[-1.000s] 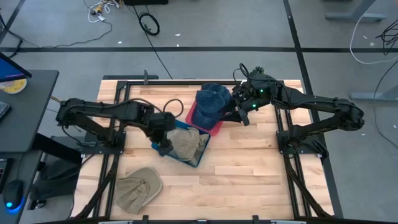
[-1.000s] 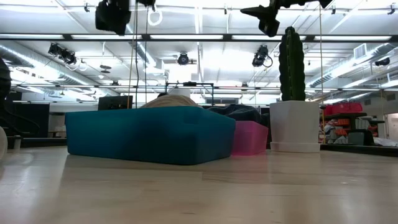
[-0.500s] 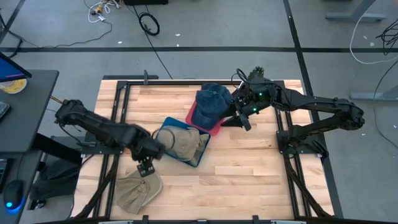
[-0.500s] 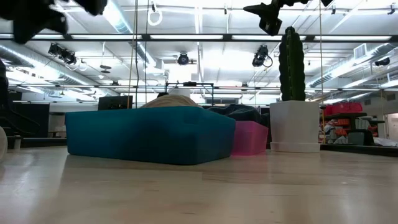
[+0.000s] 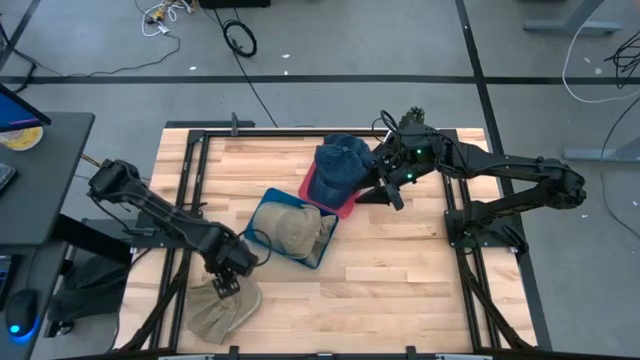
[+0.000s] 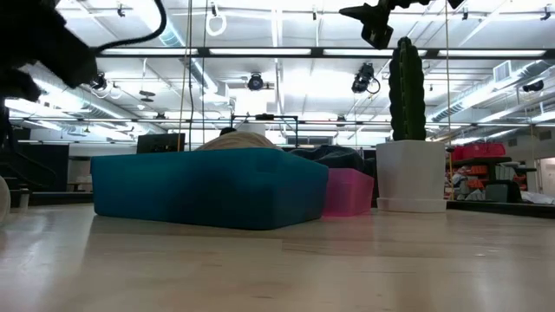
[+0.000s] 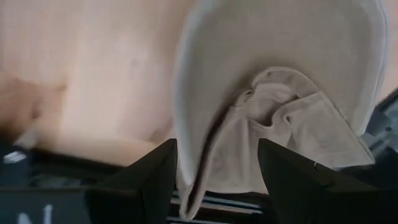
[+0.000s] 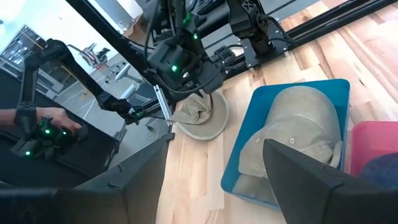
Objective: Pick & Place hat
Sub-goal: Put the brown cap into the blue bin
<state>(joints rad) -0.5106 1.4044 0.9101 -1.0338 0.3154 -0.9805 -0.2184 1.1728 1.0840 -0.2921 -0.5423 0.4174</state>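
Observation:
A tan hat (image 5: 222, 305) lies flat on the table near its near left corner. It also shows in the left wrist view (image 7: 273, 93) and in the right wrist view (image 8: 200, 117). My left gripper (image 5: 228, 282) hangs open just above this hat, and its two fingers (image 7: 143, 183) frame the hat's crown. A second tan hat (image 5: 295, 230) lies in a blue bin (image 5: 262, 212). A dark blue hat (image 5: 340, 162) lies on a pink bin (image 5: 345, 207). My right gripper (image 5: 387, 194) is open and empty beside the pink bin's right side.
The blue bin (image 6: 208, 186) and the pink bin (image 6: 349, 192) stand side by side mid-table. A white pot with a cactus (image 6: 410, 130) shows in the low view to the right of the pink bin. Black frame rails (image 5: 190, 170) run along the table's sides. Bare wood (image 5: 390, 290) lies at the near right.
My left gripper has left the blue bin and swung toward the table's near left corner. It now hangs over the tan hat that lies on the table. The tan hat in the blue bin has stayed where it was.

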